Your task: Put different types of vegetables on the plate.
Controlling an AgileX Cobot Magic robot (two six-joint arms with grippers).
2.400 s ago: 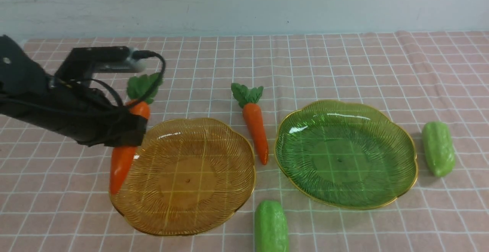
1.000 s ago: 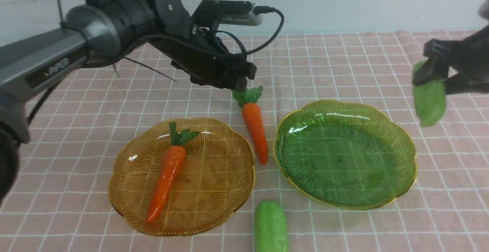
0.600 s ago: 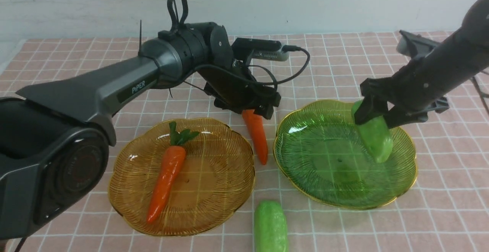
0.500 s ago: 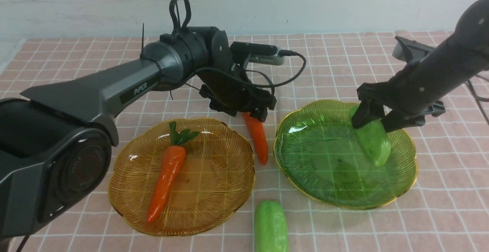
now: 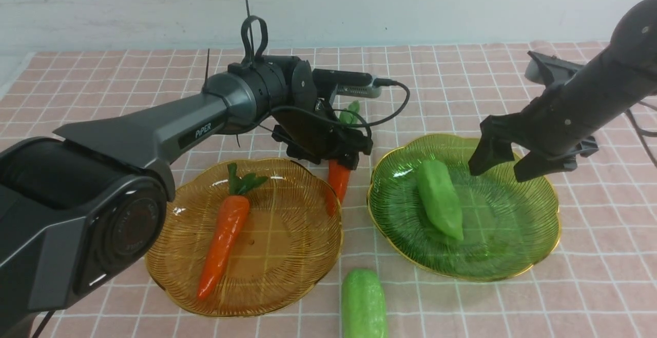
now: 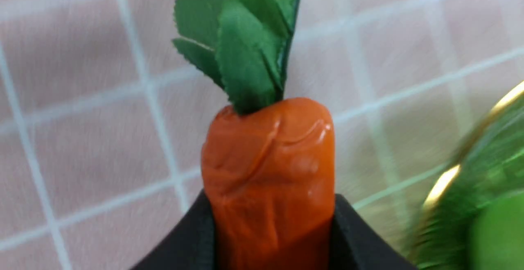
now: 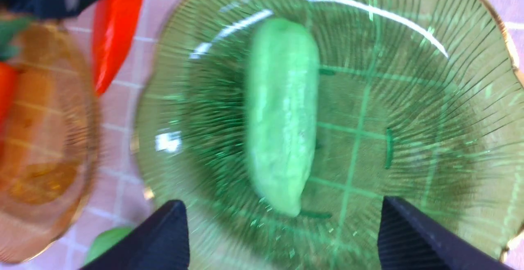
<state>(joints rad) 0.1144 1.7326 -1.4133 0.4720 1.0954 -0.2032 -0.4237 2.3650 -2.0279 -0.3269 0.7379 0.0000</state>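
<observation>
My left gripper [image 5: 336, 157] is shut on an orange carrot [image 5: 336, 184] and holds it in the gap between the amber plate [image 5: 287, 286] and the green plate [image 5: 534, 245]. The left wrist view shows its orange body [image 6: 268, 171] between the black fingers. Another carrot [image 5: 223, 235] lies in the amber plate. A light-green gourd [image 5: 439, 199] lies in the green plate, also in the right wrist view [image 7: 282, 114]. My right gripper [image 5: 500, 166] is open and empty above that plate's far right. A second gourd [image 5: 363, 304] lies on the cloth at the front edge.
A pink checked cloth [image 5: 590, 286] covers the table, with a pale wall behind. The left arm [image 5: 169, 127] reaches across the amber plate's far side. The right arm [image 5: 590, 102] comes in from the right.
My right gripper carried a gourd from the right over the green plate, opened and let it drop there. My left gripper set one carrot in the amber plate, then grasped the middle carrot.
</observation>
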